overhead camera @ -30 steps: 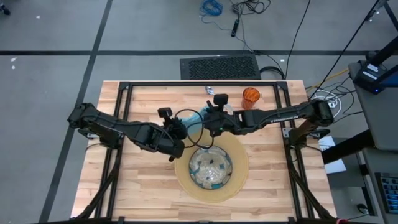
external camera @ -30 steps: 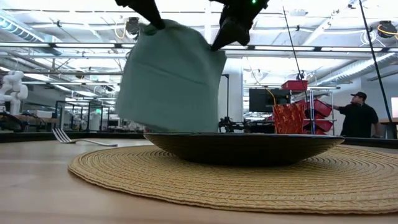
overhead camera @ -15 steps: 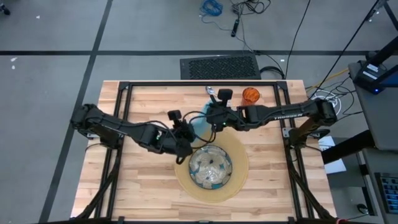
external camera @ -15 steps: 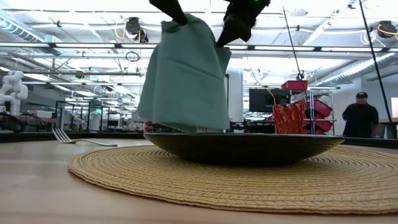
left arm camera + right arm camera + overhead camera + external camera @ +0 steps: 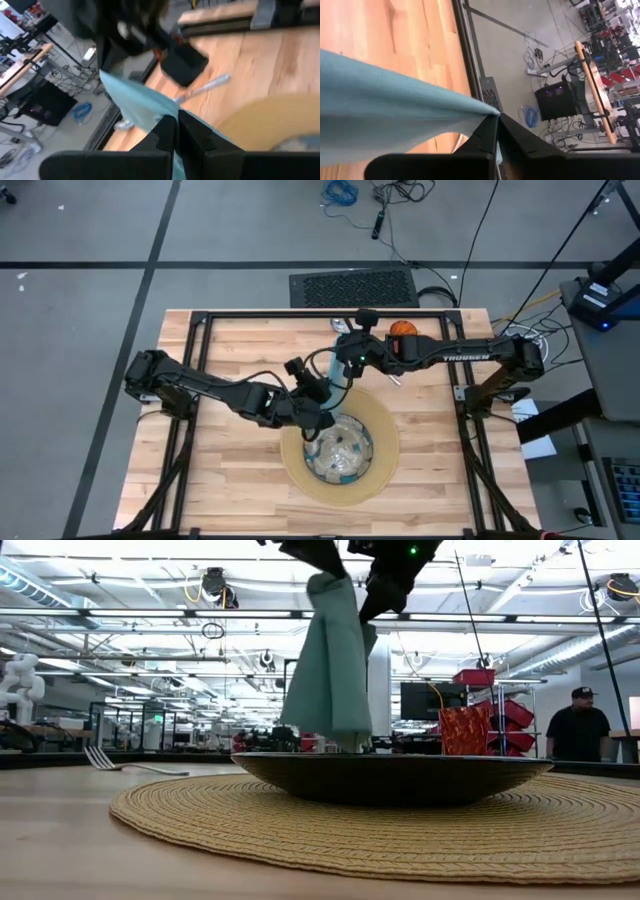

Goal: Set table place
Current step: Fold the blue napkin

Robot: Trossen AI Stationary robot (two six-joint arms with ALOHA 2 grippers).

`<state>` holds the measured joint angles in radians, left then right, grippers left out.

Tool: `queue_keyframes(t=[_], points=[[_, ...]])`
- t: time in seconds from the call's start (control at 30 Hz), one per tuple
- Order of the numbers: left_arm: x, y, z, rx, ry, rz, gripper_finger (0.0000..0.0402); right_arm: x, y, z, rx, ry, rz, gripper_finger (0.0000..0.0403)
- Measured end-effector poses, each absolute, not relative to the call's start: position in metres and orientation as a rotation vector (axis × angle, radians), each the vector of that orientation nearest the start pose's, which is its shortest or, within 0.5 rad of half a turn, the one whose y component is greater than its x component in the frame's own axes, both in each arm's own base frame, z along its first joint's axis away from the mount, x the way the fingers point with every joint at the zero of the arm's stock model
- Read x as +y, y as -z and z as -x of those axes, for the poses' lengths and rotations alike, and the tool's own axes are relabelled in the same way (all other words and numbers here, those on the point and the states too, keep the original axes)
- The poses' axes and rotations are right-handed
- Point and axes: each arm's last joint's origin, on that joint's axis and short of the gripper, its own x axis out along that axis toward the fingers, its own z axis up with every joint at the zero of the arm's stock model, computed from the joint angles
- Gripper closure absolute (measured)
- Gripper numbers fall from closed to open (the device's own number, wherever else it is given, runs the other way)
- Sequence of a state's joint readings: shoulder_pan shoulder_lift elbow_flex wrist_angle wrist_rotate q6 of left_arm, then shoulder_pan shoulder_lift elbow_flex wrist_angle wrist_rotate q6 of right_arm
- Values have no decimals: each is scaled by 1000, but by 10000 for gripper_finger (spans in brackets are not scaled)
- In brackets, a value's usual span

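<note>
Overhead looks straight down, low looks level across the table [image 5: 230, 470]; both share the napkin [image 5: 330, 670].
</note>
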<state>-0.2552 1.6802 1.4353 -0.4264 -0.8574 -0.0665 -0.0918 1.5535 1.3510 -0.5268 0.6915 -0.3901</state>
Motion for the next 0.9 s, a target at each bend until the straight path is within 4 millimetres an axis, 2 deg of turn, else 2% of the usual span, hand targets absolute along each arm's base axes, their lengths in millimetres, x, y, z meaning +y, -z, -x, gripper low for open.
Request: queue_keyframes(t=[0.17, 0.5, 0.9], points=[[-61, -317, -369, 495, -616, -256, 401, -62, -318, -330, 856, 575, 556, 403], [-39, -295, -398, 460, -606, -188, 401, -85, -317, -325, 889, 589, 530, 403], [-21, -288, -407, 449, -633, -162, 401, -101, -316, -322, 889, 534, 511, 403]])
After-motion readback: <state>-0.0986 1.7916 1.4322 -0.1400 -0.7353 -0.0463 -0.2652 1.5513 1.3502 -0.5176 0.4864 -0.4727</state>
